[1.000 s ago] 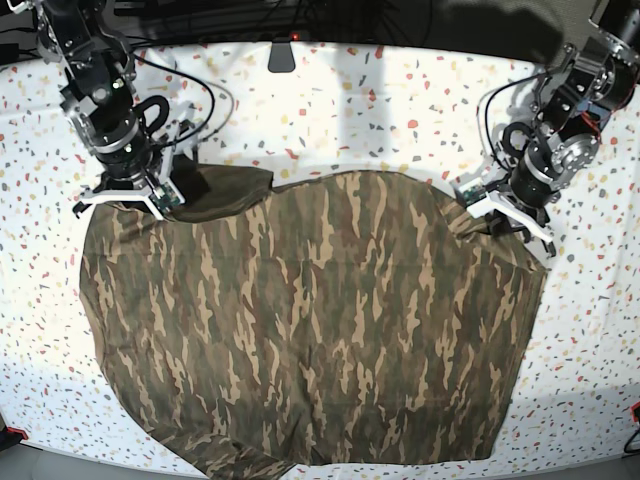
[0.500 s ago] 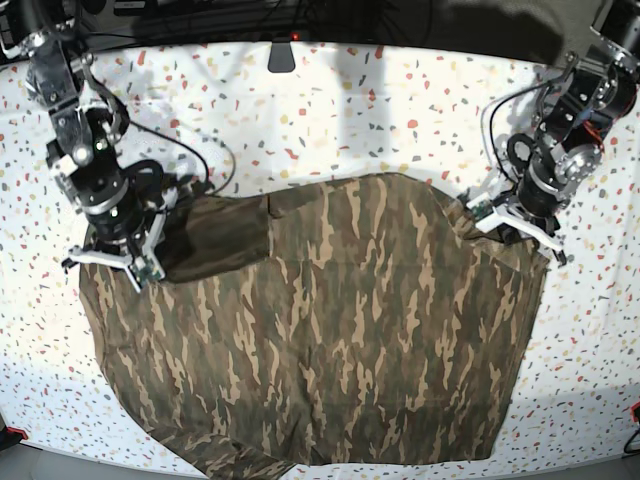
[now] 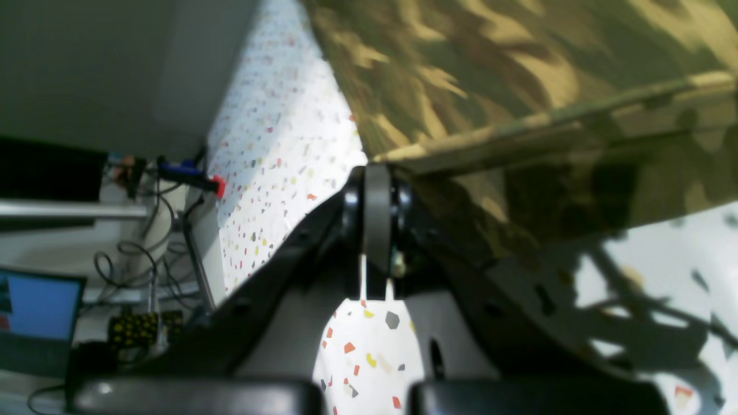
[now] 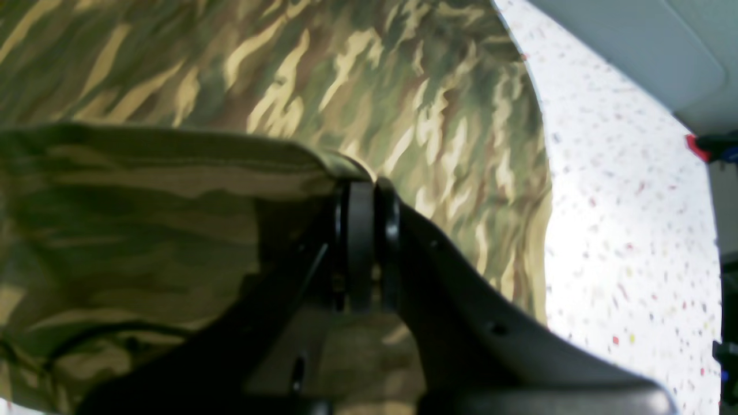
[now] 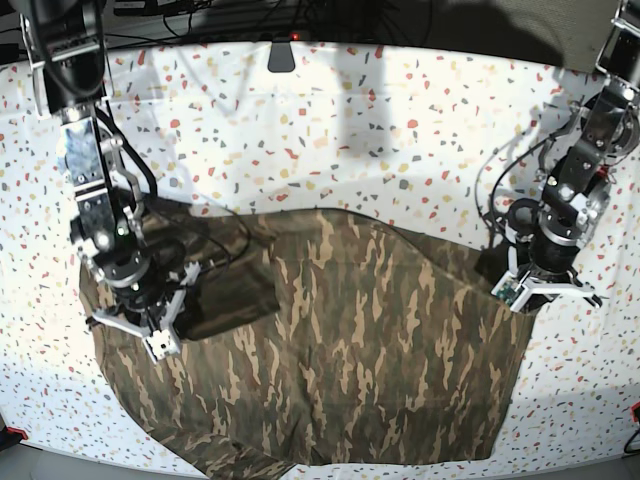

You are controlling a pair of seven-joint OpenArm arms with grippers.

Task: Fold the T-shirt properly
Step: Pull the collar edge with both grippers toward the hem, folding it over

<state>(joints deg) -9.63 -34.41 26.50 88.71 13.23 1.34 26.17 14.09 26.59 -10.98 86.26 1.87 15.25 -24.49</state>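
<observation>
The camouflage T-shirt lies spread on the speckled white table, its far edge pulled forward and doubled over at both far corners. My right gripper, at the left of the base view, is shut on the shirt's hem. In the right wrist view the gripper pinches a folded edge of the shirt. My left gripper, at the right of the base view, is shut on the other corner. In the left wrist view the gripper clamps the hem of the shirt well above the table.
Cables trail from both arms across the far part of the table. A dark mount sits at the back edge. A laptop screen and wires show beyond the table's edge. The shirt's lower hem hangs at the front edge.
Both grippers have moved toward the front edge, dragging the shirt's far corners with them. The far edge now folds over the body, and more bare table shows behind.
</observation>
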